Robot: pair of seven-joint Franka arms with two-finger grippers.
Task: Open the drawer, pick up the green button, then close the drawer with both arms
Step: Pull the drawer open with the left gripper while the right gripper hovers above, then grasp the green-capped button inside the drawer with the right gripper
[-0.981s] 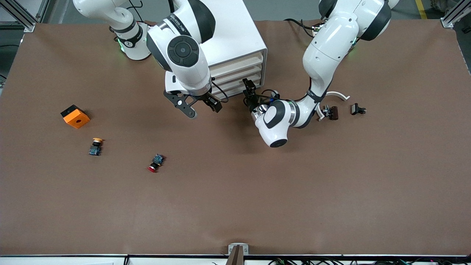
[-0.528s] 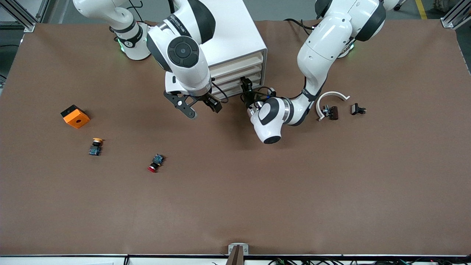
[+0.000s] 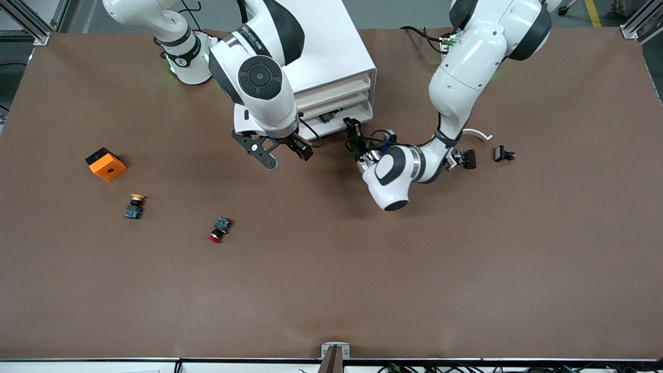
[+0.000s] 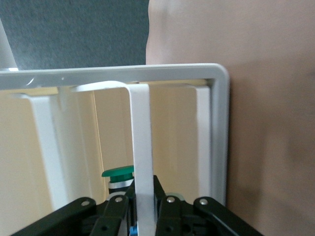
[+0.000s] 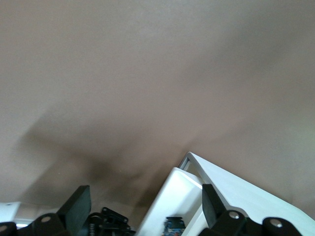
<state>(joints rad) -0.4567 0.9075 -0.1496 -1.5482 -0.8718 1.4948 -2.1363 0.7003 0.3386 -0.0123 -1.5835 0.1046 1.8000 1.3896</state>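
Observation:
The white cabinet (image 3: 331, 52) stands at the robots' side of the table. Its lowest drawer (image 3: 337, 124) is pulled out a little. The green-capped button (image 3: 326, 117) lies inside it, and its green cap shows in the left wrist view (image 4: 118, 172). My left gripper (image 3: 354, 129) is shut on the drawer's front wall (image 4: 141, 137), one finger (image 4: 118, 201) on each side. My right gripper (image 3: 288, 155) is open and empty over the table beside the drawer's front. The right wrist view shows the drawer (image 5: 172, 196) between its fingers (image 5: 78, 204).
An orange block (image 3: 105, 163), a yellow-capped button (image 3: 135, 205) and a red-capped button (image 3: 219, 229) lie toward the right arm's end. A white curved piece (image 3: 476, 133) and two small black parts (image 3: 465, 157) (image 3: 503, 153) lie toward the left arm's end.
My left gripper reached the cabinet, then drew back from it with the drawer's front wall, so the lowest drawer slid out and the button came into view. The right arm barely moved.

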